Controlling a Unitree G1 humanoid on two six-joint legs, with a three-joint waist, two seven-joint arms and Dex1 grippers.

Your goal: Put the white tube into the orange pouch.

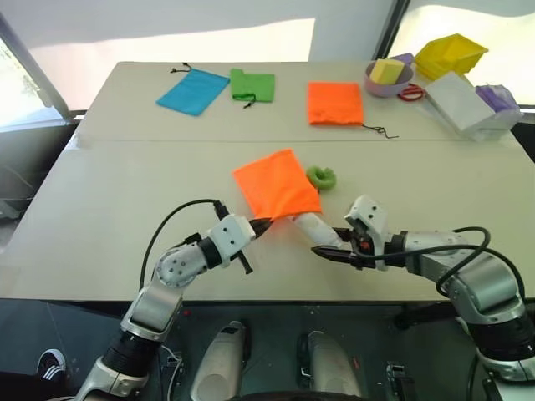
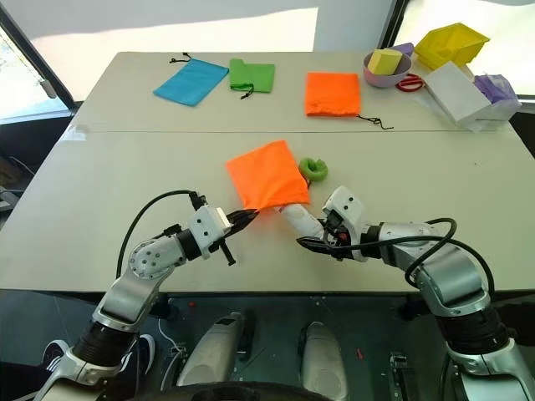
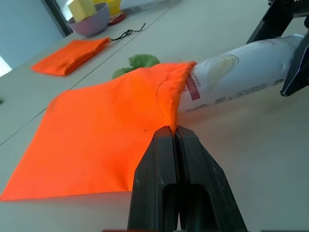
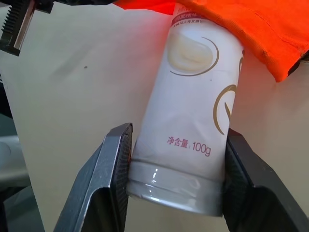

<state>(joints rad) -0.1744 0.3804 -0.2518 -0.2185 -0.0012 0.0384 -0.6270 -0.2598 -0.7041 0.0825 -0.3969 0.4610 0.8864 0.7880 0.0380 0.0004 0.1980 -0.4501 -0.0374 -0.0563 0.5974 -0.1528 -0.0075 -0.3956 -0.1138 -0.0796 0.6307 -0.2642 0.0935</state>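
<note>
Nearest, the right gripper [image 4: 176,169] clamps the white tube [image 4: 193,130], printed "100g"; the left gripper [image 3: 175,137] pinches shut on the orange pouch [image 3: 96,140] rim.

A pale beige table [image 1: 125,200] with a seam across it carries, along its far edge, a blue pouch [image 1: 193,90], a green pouch [image 1: 252,85], a smaller orange pouch [image 1: 334,103], a purple bowl [image 1: 388,79], a yellow bin [image 1: 450,55] and a white box [image 1: 456,100]. Near the middle lies the orange pouch [image 1: 276,185], its lime-green ring [image 1: 321,176] just beside it
</note>
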